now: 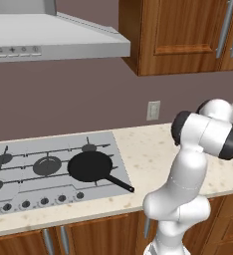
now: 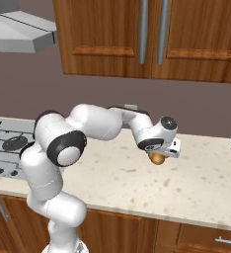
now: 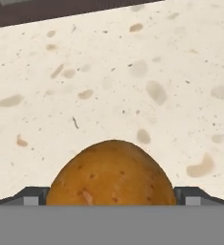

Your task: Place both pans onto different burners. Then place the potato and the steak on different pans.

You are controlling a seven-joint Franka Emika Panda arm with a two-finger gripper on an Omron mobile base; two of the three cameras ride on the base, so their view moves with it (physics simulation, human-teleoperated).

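Golden-brown and speckled, the potato [image 3: 112, 173] sits between the robot's jaws [image 3: 112, 196], whose dark tips show on either side of it, spread wide. From the right base view the potato [image 2: 157, 158] hangs just under the hand, above the pale speckled surface [image 2: 137, 183]; whether it is touching the surface cannot be told. Over on the cooktop [image 1: 19, 191], one black pan [image 1: 90, 166] rests on a right-hand burner, handle pointing toward the front right.

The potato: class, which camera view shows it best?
The hand view: the potato sits large and close, speckled skin clear, between the jaws. The right base view gives a small glimpse under the hand.
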